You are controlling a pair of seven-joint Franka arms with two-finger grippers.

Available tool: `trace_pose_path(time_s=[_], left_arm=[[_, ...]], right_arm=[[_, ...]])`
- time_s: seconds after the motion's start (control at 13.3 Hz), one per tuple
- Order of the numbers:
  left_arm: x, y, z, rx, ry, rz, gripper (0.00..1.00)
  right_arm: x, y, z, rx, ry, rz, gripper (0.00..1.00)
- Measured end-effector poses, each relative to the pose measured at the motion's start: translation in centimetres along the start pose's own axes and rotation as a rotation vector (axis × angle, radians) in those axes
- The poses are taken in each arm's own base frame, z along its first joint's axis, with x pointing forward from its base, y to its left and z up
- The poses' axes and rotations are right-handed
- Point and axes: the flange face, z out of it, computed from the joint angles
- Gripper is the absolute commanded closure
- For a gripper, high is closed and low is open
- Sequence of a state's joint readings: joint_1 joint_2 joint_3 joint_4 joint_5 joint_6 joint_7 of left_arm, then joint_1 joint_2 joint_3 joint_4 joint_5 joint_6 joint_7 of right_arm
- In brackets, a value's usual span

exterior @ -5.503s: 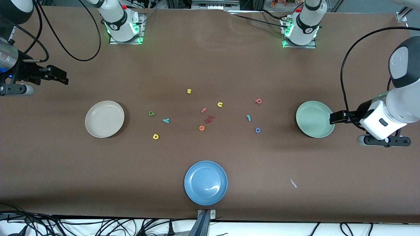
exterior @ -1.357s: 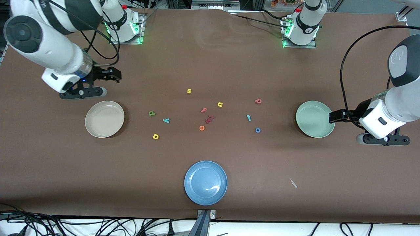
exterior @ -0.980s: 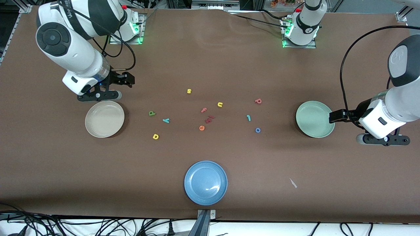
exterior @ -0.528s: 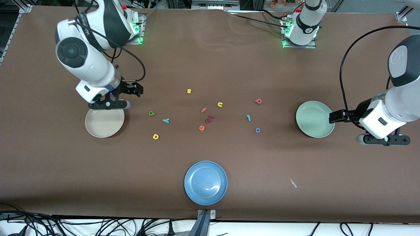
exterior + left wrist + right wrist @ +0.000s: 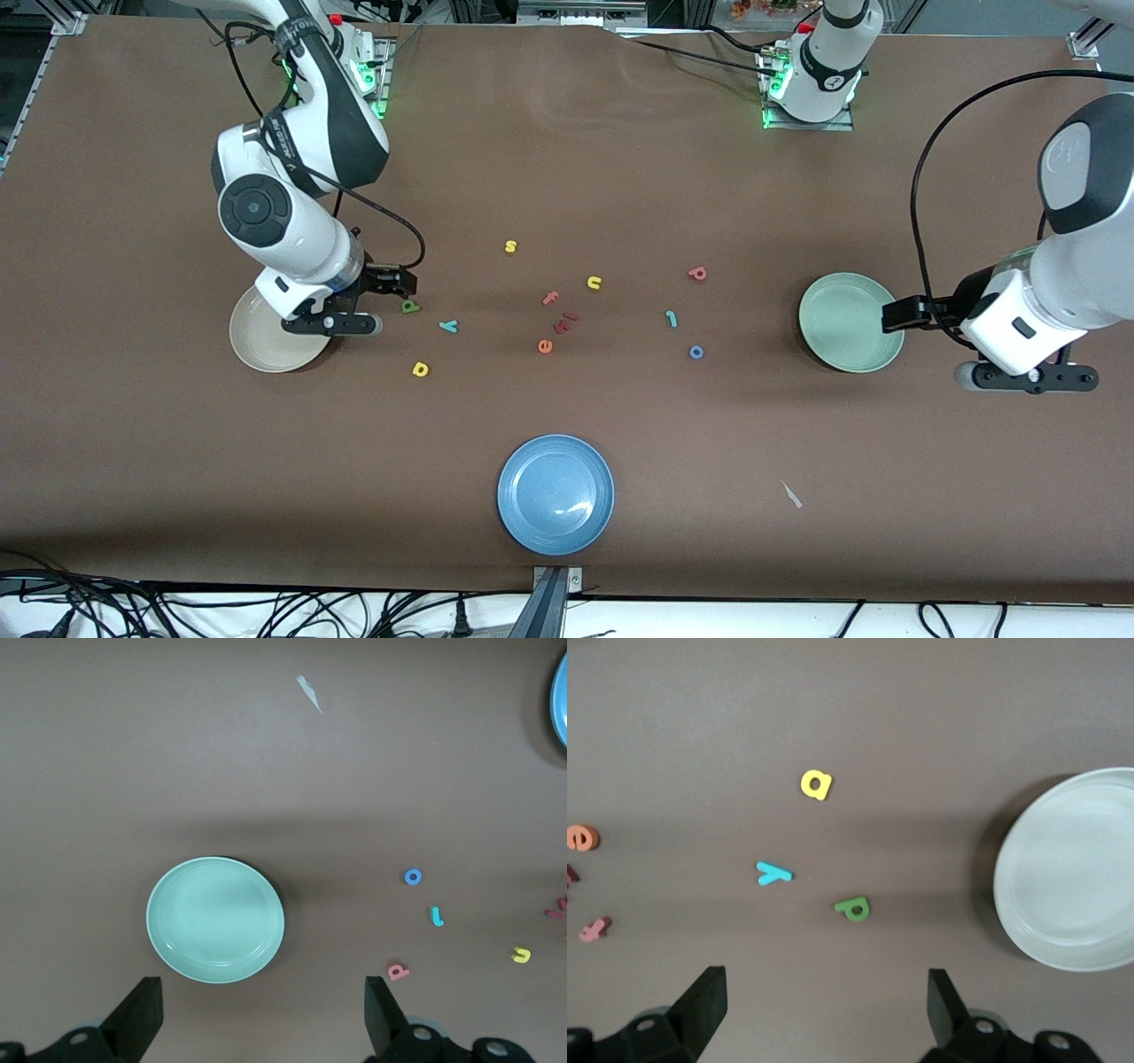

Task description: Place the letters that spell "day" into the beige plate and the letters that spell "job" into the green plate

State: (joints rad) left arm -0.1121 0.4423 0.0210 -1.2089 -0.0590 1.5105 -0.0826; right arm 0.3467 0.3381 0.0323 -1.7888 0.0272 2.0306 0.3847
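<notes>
**A:** Front view has the right gripper point(image 5: 396, 285) hanging wide open and empty over the desk point(image 5: 567, 159), just beside the green "p" point(image 5: 410, 307). Makes sense, since the "y" point(image 5: 448, 326) and yellow "d" point(image 5: 420, 369) sit right there near the beige plate point(image 5: 257, 341).

**B:** Half a second back it was up by the plate's rim, so it slid toward the letters. The left gripper point(image 5: 893, 315) waits, open, holding nothing, over the green plate point(image 5: 842, 323); the "j" point(image 5: 671, 319), "o" point(image 5: 696, 352) and "b" point(image 5: 697, 274) lie untouched on the desk nearby. Both plates look bare.
</notes>
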Motion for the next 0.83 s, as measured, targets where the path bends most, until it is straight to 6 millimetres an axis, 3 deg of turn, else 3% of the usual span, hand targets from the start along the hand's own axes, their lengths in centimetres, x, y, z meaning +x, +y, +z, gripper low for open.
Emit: trace_pose_path(time_s=[0.3, 0.45, 0.6, 0.83], left_arm=[[-0.4, 4.2, 2.1, 0.009, -0.041, 0.028, 0.00], [-0.7, 7.8, 3.6, -0.016, -0.069, -0.015, 0.00], [-0.3, 12.2, 7.0, -0.040, -0.091, -0.110, 0.00], [0.7, 17.6, 15.0, -0.030, -0.077, -0.270, 0.00]], right_arm=[[2.0, -0.5, 5.1, 0.009, 0.016, 0.008, 0.00], [3.0, -0.8, 6.8, 0.009, 0.013, 0.016, 0.00], [4.3, -1.0, 7.7, 0.012, 0.016, 0.020, 0.00], [6.0, -1.5, 9.5, 0.012, 0.012, 0.023, 0.00]])
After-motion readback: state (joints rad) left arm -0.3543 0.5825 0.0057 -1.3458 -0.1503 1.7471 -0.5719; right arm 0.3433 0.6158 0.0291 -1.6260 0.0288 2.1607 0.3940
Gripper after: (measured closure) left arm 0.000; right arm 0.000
